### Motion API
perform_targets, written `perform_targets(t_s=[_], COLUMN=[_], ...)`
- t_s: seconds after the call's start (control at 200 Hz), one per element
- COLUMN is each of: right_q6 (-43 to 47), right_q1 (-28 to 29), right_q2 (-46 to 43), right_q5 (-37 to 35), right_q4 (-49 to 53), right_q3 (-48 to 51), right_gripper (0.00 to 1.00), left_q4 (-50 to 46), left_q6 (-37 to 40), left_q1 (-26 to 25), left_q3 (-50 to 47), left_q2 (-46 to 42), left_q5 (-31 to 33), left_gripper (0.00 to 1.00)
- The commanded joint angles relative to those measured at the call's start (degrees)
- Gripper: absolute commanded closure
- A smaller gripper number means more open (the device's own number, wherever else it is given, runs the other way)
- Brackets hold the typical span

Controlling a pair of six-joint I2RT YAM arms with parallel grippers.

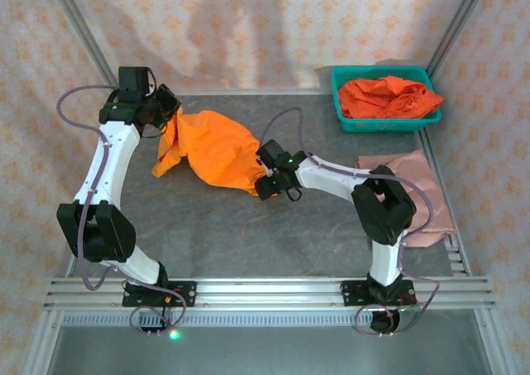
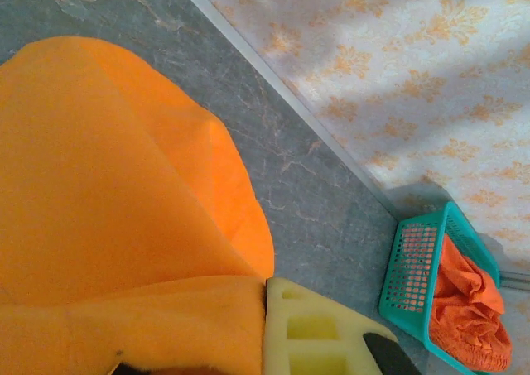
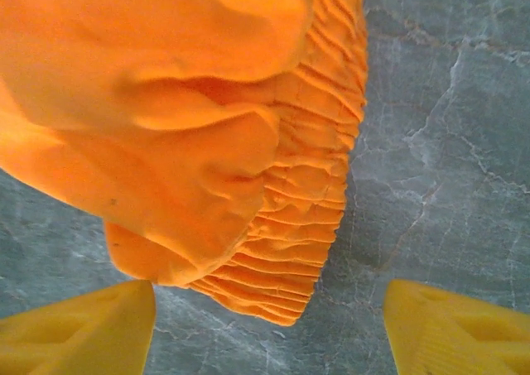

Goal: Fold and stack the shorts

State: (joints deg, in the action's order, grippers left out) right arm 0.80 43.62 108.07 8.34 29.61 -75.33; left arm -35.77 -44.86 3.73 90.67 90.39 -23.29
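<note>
Upper middle of the top view, the orange shorts (image 1: 217, 150) are hanging from the left gripper (image 1: 168, 110), seemingly clamped on them; the right gripper (image 3: 270, 288) is gaping (waistband (image 3: 306, 185) ungrasped), risking lopsided bunching.

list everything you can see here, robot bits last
loose shorts: 1, bright orange, mid table between the grippers
basket shorts: heap, count unclear, orange, inside the basket
pink shorts: 1, dusty pink, flat at the table's right edge, partly under the right arm
basket: 1, teal, far right corner
table: 1, grey marbled
left gripper: 1, black, yellow fingers, clamped on the loose shorts' far left edge
right gripper: 1, same colours, open at their elastic waistband
</note>
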Motion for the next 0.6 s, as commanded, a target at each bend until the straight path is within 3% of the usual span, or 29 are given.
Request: perform_targets(t_s=[0.0,0.215,0.405,0.596], right_q6=[2.3,2.2,1.4,0.3], right_q1=[0.1,0.1,0.1,0.1], right_q2=[2.2,5.2,6.8,7.3], right_q5=[-1.4,-0.1,1.8,2.1], right_q4=[3.5,3.4,2.8,2.5], right_q3=[-2.5,-3.5,-3.2,-2.7], right_gripper=[0.28,0.33,0.46,0.72], left_q4=[0.1,0.2,0.0,-0.1], left_q6=[1.0,1.0,1.3,1.2], left_q1=[-0.2,-0.2,-0.2,-0.2], left_q3=[-0.6,-1.2,-1.7,-1.9], left_q2=[-0.4,-0.6,-0.7,-0.7], left_q5=[0.6,0.8,0.9,1.2], left_gripper=[1.00,1.00,1.00,1.00])
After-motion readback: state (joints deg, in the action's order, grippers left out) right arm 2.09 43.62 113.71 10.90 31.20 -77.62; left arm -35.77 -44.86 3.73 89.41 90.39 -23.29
